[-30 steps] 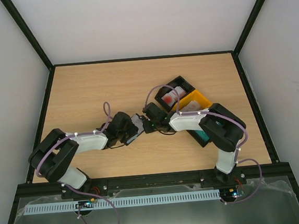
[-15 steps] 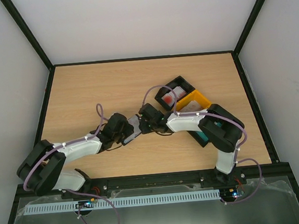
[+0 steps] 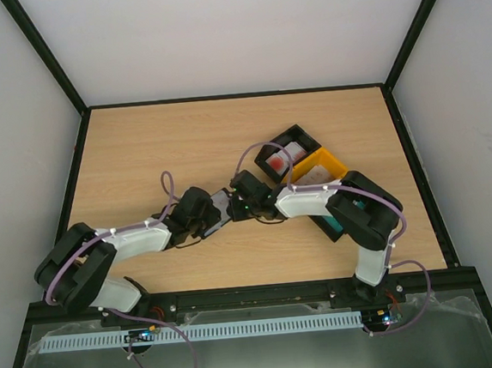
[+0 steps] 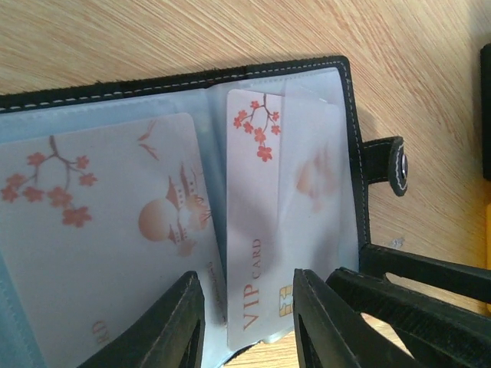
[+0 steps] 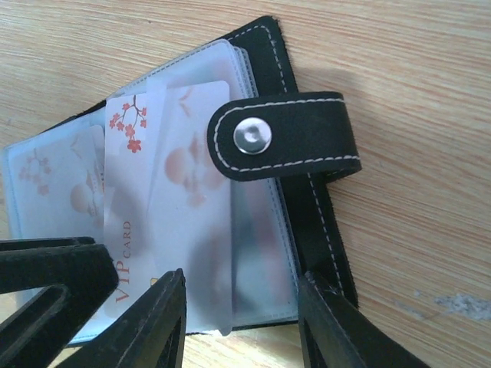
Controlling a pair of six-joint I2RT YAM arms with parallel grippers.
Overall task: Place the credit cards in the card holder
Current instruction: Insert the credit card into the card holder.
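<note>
The black card holder [image 3: 222, 205] lies open between my two grippers, its pale blue lining [image 4: 192, 107] facing up. A pale pinkish-white blossom card marked VIP [image 4: 257, 230] sits partly inside a clear sleeve on the clasp-side page, and its near end sticks out. Another blossom card [image 4: 100, 230] lies in the other page. My left gripper [image 4: 245, 307] is open, its fingers straddling the VIP card's near end. My right gripper [image 5: 242, 307] is open over the same page [image 5: 261, 230], next to the clasp tab [image 5: 280, 136]. In the top view the grippers [image 3: 198, 212] [image 3: 245, 194] meet at the holder.
Joined open bins stand behind the right arm: a black bin [image 3: 298, 135] with a red-and-white card [image 3: 278, 158] and a yellow bin [image 3: 335, 164] with a pale card [image 3: 312, 175]. Something teal [image 3: 330, 224] shows under the right forearm. The table has a black frame.
The left arm has swung lower and stretched out, with its gripper still at the holder. The right gripper has shifted slightly left. The holder has moved a little with them.
</note>
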